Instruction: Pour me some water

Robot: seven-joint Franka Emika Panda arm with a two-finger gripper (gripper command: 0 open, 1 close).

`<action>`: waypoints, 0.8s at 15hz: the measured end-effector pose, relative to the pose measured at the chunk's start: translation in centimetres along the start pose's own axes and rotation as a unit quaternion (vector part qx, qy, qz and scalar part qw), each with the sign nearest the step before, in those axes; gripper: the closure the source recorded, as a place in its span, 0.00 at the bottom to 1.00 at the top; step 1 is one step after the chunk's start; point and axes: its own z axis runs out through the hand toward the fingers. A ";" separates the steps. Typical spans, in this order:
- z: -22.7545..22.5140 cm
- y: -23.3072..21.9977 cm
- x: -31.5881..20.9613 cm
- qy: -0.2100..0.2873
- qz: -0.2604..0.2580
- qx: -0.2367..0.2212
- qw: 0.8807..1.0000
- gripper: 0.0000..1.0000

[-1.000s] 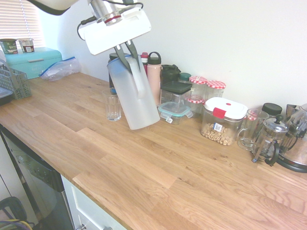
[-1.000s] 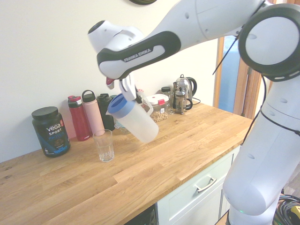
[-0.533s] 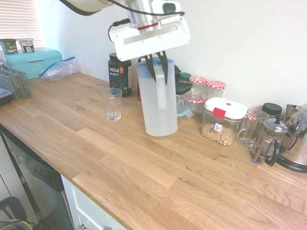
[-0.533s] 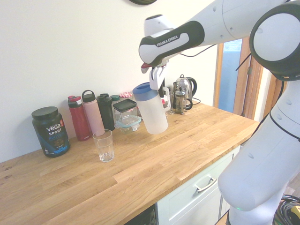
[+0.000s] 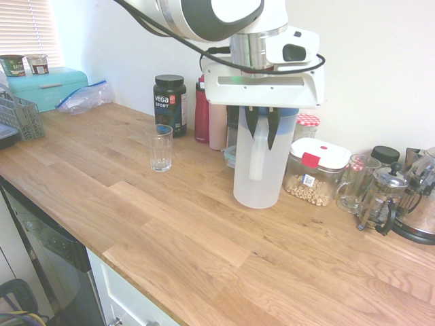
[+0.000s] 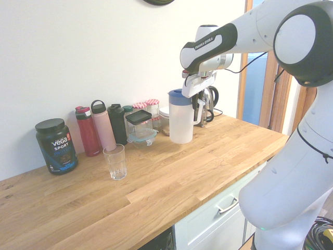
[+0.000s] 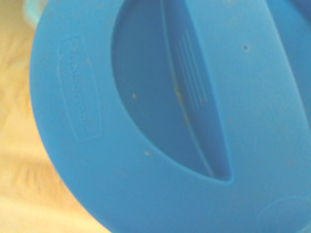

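**me:** So my tool (image 5: pixel 261 127) is pinching the handle of the jug (image 5: pixel 258 176), upright just above the table (image 5: pixel 204 244), well apart from the glass (image 5: pixel 161 148).

**reply:** Risk?

**me:** Probably clipping the cereal box (image 5: pixel 316 171) just beside it. Only the wrist view shows the lid (image 7: pixel 160 116) close up.

Blue lid (image 7: pixel 160 121) blurred, cut off at frame edges

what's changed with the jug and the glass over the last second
The jug, then tilted over the glass, was swung upright and carried away toward the cereal container, now held just above the counter. The end effector keeps gripping its handle. The glass and bottles stayed put.
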 end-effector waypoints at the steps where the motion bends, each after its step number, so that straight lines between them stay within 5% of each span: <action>1: 0.6 -0.2 0.2 0.000 0.021 0.000 1.000 1.00; 12: 3.5 1.7 -0.3 -0.012 0.044 -0.046 0.998 1.00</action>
